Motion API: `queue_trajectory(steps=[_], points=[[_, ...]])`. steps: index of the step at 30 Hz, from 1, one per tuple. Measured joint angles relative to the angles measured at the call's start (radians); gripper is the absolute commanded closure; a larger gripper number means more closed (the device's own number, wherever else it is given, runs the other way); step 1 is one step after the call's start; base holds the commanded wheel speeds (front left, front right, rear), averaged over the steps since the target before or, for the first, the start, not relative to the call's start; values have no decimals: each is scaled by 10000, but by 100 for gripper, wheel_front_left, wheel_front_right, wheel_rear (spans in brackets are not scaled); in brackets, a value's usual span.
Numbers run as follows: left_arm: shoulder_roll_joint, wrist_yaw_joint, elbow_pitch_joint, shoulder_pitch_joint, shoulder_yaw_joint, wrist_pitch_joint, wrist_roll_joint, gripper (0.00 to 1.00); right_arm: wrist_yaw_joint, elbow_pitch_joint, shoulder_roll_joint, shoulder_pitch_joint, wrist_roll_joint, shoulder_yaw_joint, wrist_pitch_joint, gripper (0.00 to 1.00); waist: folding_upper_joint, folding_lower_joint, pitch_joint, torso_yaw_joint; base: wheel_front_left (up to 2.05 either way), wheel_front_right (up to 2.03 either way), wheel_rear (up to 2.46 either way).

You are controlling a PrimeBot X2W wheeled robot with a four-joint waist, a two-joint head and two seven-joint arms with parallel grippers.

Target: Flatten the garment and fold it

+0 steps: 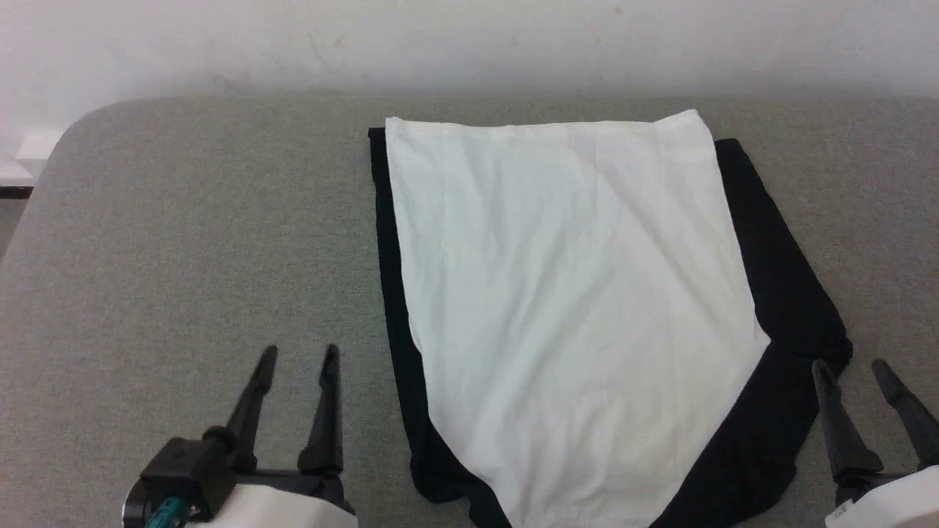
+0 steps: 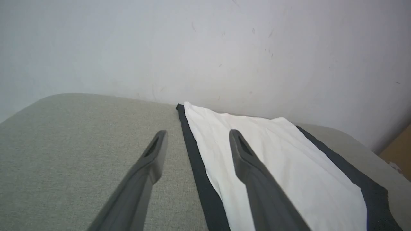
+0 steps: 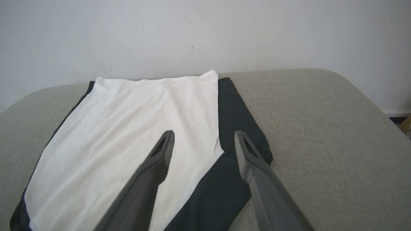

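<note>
Inspector: Claws?
Operator: Both spread and empty, left gripper [image 1: 301, 352] and right gripper [image 1: 850, 365] at the table's [image 1: 183, 242] near edge. The raglan shirt [image 1: 572, 293] lies sleeves-tucked mid-table.
Inspector: Risk?
Operator: The right gripper sits beside the black sleeve [image 1: 785, 279]; snagging could drag the fold open.

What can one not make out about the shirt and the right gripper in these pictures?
- Shirt: its near end is cut off by the bottom edge of the head view.
- Sleeves: the white body covers how they lie underneath, in all three views.
- Right gripper: open, but no view settles exactly how high its fingertips hover above the table.
</note>
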Motion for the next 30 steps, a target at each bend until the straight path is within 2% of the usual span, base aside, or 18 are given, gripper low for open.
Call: queue_trajectory(steps=[4, 9, 13, 18, 30], points=[[-581, 472, -65, -291, 405, -871, 1074, 0, 0, -366, 184, -40, -639, 236, -878, 0, 0, 0, -164, 53, 0, 0, 0], [-1461, 612, 324, -415, 502, -957, 2491, 0, 0, -318, 437, -204, -1797, 242, -2351, 0, 0, -1, -295, 30, 0, 0, 0], [-1858, 318, 872, -129, 504, -957, 2986, 0, 2, 31, 617, -221, -2314, 221, -3145, 0, 0, 0, -284, -11, 0, 0, 0], [-2255, -61, 1137, 70, 849, -957, 3231, 0, 2, 449, 660, -244, -2236, 230, -3697, 0, 0, 0, -165, -33, 0, 0, 0], [-2652, -694, 1329, 82, 1427, -957, 3749, 0, 0, 623, 667, -504, -2305, 286, -3779, 0, 0, 0, 60, -90, 0, 0, 0]])
